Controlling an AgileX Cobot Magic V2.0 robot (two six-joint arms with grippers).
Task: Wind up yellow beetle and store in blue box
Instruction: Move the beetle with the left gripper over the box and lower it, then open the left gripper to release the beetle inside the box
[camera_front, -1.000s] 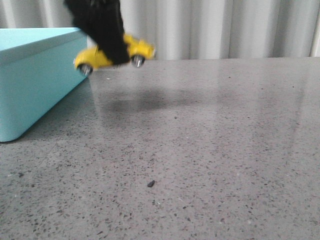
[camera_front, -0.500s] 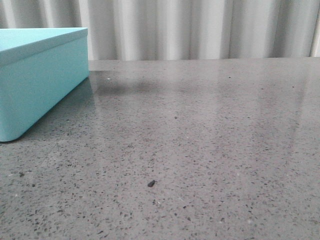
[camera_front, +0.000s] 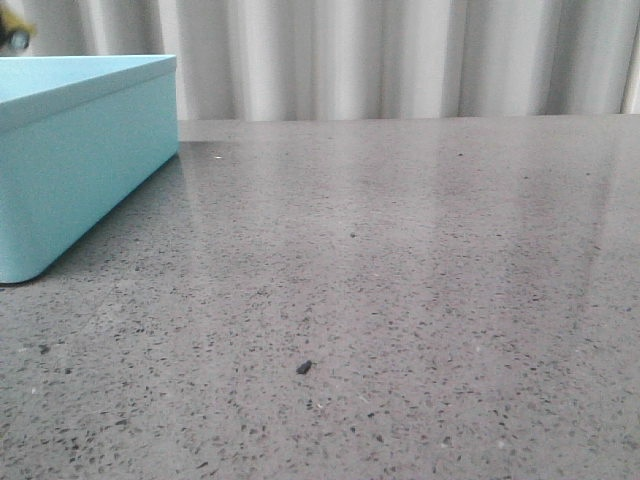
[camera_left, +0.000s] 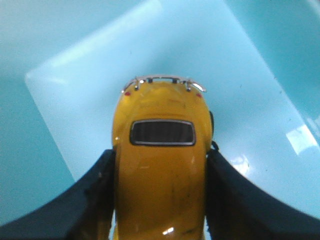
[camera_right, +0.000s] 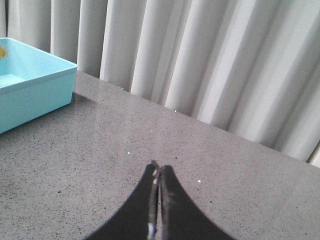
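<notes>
In the left wrist view the yellow beetle (camera_left: 160, 180) is clamped by its sides between my left gripper's (camera_left: 160, 155) black fingers (camera_left: 95, 190). Its rear window and chrome bumper point away from the wrist. It hangs over the pale inside floor of the blue box (camera_left: 75, 85). The front view shows only a blurred bit of the beetle (camera_front: 13, 36) at the top left edge, above the blue box (camera_front: 90, 150). My right gripper (camera_right: 159, 169) is shut with nothing in it, above the grey table, well away from the blue box (camera_right: 35, 87).
The grey speckled table (camera_front: 400, 300) stretches to the right of the box. A small dark crumb (camera_front: 303, 367) lies on it near the front. A white pleated curtain (camera_front: 400, 55) hangs behind the table's far edge.
Earlier the left gripper held the beetle in the air beside the box's right corner. It then left the front view; now only a bit of the beetle shows at the top left.
</notes>
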